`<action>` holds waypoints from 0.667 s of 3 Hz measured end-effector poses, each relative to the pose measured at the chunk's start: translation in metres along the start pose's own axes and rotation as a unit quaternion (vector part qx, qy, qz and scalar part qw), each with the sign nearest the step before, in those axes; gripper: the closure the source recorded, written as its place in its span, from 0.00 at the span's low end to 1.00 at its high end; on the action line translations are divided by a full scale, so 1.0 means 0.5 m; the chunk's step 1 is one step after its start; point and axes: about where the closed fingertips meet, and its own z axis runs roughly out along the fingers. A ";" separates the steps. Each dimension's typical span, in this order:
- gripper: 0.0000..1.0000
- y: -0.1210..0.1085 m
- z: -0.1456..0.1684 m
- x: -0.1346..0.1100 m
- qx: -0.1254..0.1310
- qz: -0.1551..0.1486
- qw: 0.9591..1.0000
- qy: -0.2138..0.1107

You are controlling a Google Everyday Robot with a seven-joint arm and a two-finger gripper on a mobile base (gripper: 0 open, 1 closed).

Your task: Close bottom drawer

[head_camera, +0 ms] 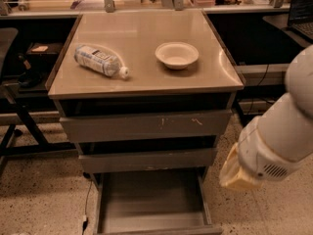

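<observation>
The bottom drawer (150, 202) is the lowest and narrowest of the cabinet's three. It is pulled far out toward me, a shallow grey-brown tray with nothing in it, and its front runs along the bottom edge of the view. My white arm (286, 131) comes in from the right. My gripper (234, 174) shows as a cream-coloured end at the arm's lower tip. It hangs just right of the open drawer's right side, level with the middle drawer front, and touches nothing that I can see.
The top drawer front (145, 125) and the middle drawer front (146, 159) stick out a little. A lying plastic bottle (100, 60) and a white bowl (177, 55) are on the cabinet top (142, 77). A black chair frame (19, 116) stands left. A cable (87, 207) runs over the speckled floor.
</observation>
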 end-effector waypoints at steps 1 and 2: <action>1.00 0.046 0.057 0.031 -0.035 0.004 0.999 0.019; 1.00 0.057 0.081 0.029 -0.049 -0.003 0.999 0.010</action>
